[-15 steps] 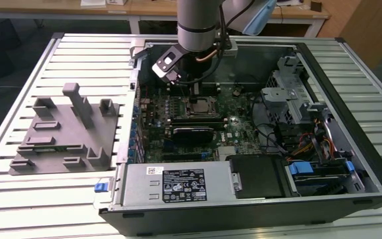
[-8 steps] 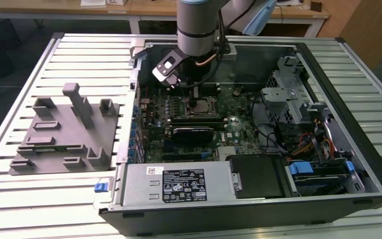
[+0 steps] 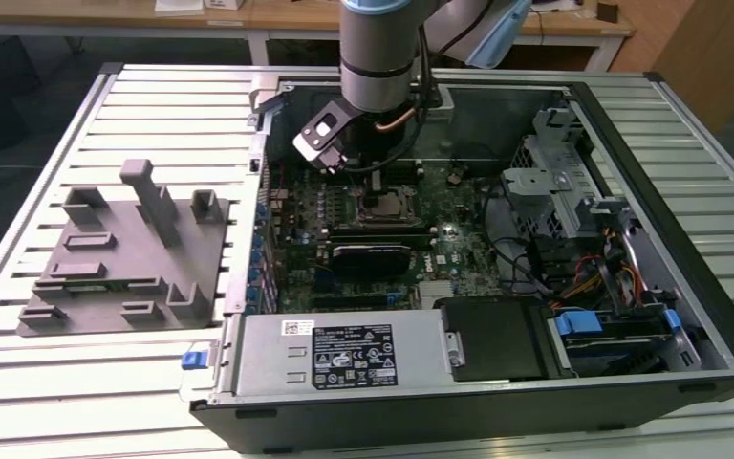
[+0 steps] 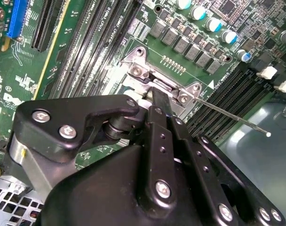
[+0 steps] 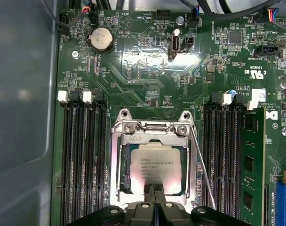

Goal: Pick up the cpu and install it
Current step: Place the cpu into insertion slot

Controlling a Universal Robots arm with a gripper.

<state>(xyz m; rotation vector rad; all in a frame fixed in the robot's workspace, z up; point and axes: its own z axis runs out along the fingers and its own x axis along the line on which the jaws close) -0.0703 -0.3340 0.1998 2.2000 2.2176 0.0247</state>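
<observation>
Cpu (image 5: 152,162): laid flat inside socket frame (image 5: 115,160), at 12 o'clock from black block (image 3: 370,258) in exterior view. Hand (image 5: 154,178): fingers pressed together, empty, tip at cpu edge. Advised: light vertical pressure only, cpu kept level, lever wire (image 5: 203,174) left untouched.

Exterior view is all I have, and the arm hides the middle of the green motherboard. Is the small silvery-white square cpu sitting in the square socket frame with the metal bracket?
Observer: Yes. In the first wrist view the small silvery-white square cpu lies flat inside the square socket frame with the metal bracket.
Operator: Where is the gripper?
Observer: The black gripper has its fingers together, with the tips at one edge of the cpu. I cannot tell whether they touch it.
Operator: And the socket lever?
Observer: In the second wrist view the thin metal lever rod juts out slantwise from a corner of the socket frame.
</observation>
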